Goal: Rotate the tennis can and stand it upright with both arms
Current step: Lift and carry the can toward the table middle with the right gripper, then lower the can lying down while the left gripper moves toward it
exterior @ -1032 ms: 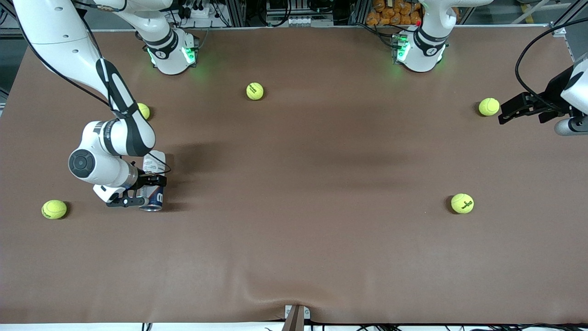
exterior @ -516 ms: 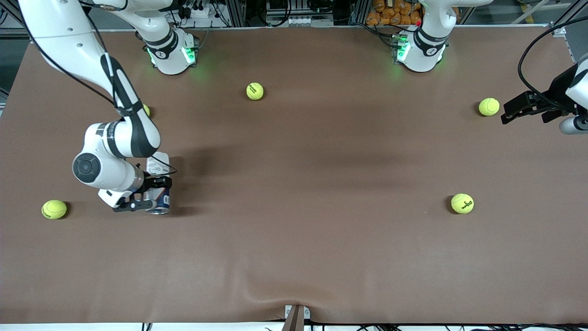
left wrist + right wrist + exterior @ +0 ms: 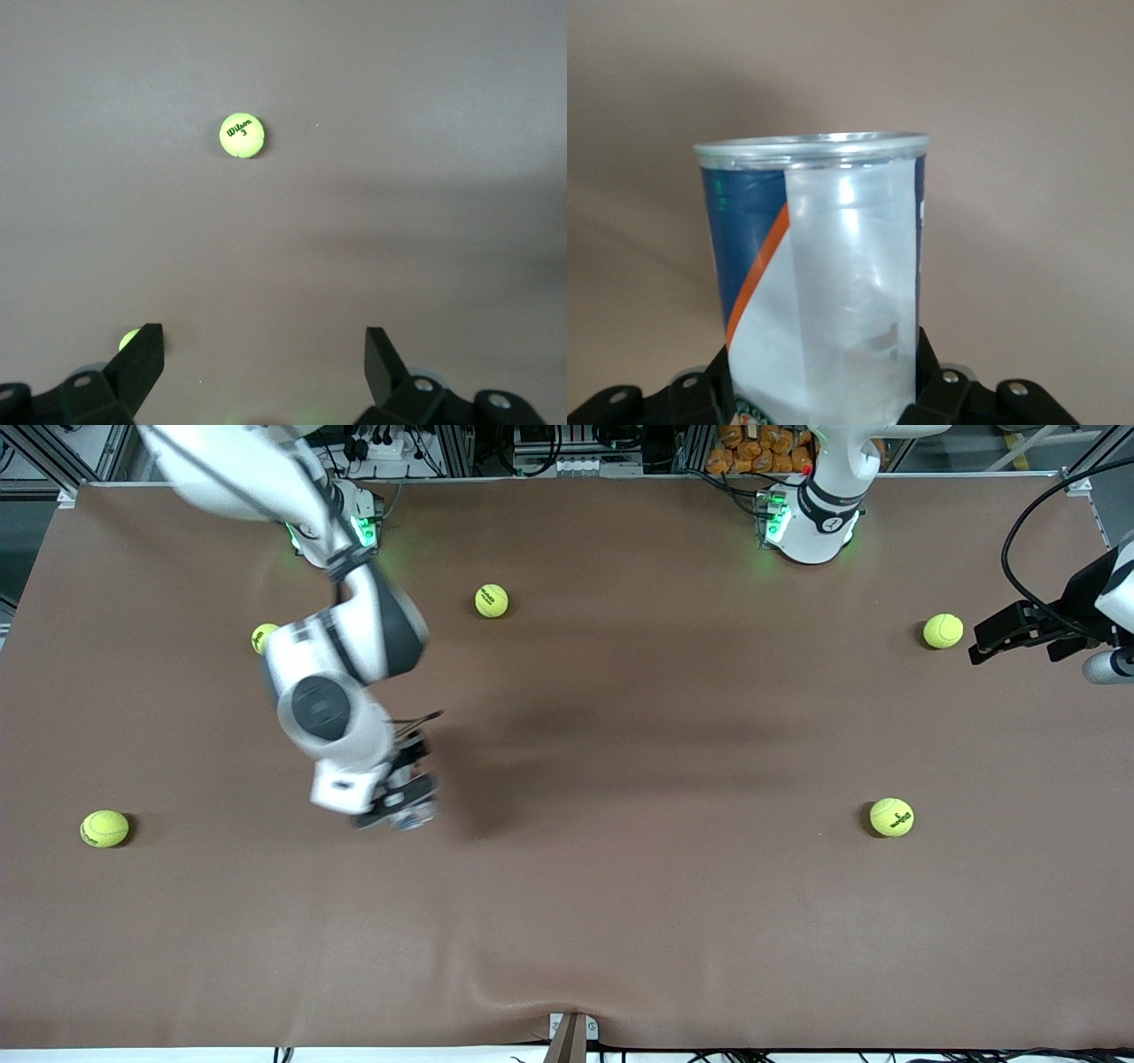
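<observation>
Brown matting covers the table (image 3: 620, 921), and five tennis balls are scattered on it, one (image 3: 104, 828) toward the right arm's end, one (image 3: 891, 817) toward the left arm's end. The right arm (image 3: 341, 660) is stretched out over the mat, its image smeared as by motion, and the right gripper (image 3: 400, 804) is carried above the surface between the table's middle and the right arm's end. The can (image 3: 819, 283) is clamped between that gripper's fingers (image 3: 713, 381), silver rim pointing away from the wrist, mat seen past it. The left arm (image 3: 1112, 615) is parked at its own end, waiting; the left gripper (image 3: 264, 354) is spread wide and empty, held beside a ball (image 3: 943, 631). The step in hand is judged to be the carry of the can toward the middle, where both arms can reach it. Next, a set-down seems called for: the can must be laid on its side on the mat near the middle and released, so it can be turned and stood on its base.
</observation>
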`<state>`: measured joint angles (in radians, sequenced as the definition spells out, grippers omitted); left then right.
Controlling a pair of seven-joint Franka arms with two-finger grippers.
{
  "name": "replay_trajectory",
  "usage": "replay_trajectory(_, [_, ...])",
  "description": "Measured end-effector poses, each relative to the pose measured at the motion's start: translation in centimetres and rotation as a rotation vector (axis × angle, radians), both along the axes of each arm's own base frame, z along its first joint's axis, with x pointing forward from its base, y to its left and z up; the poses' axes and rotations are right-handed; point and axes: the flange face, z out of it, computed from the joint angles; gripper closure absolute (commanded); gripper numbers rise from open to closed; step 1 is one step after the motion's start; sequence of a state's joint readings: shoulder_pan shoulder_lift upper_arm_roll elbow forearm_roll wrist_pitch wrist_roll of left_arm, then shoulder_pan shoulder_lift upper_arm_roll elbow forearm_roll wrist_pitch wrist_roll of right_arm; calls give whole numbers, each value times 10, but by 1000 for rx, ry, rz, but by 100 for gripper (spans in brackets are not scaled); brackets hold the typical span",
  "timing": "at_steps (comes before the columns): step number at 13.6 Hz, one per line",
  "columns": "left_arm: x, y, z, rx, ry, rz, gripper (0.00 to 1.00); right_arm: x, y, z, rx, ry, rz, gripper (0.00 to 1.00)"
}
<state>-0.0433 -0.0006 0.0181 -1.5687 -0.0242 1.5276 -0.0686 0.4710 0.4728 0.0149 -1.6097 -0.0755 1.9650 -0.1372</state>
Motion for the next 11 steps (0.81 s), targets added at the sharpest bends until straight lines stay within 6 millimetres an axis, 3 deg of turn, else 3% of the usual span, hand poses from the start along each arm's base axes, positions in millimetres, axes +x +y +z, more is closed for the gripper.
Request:
replay_trajectory(3, [0, -1, 0, 0, 0, -2, 0, -54, 106, -10, 13, -60, 275, 25])
replay_trajectory(5, [0, -5, 0, -13, -1, -6, 0, -82, 153, -33, 13, -98, 478, 25])
replay_trajectory(9, [9, -7, -13, -63, 10, 3, 0, -107, 193, -94, 39, -112, 773, 25])
replay_trajectory(11, [17, -8, -24, -85, 19, 7, 0, -123, 209, -115, 40, -101, 841, 20])
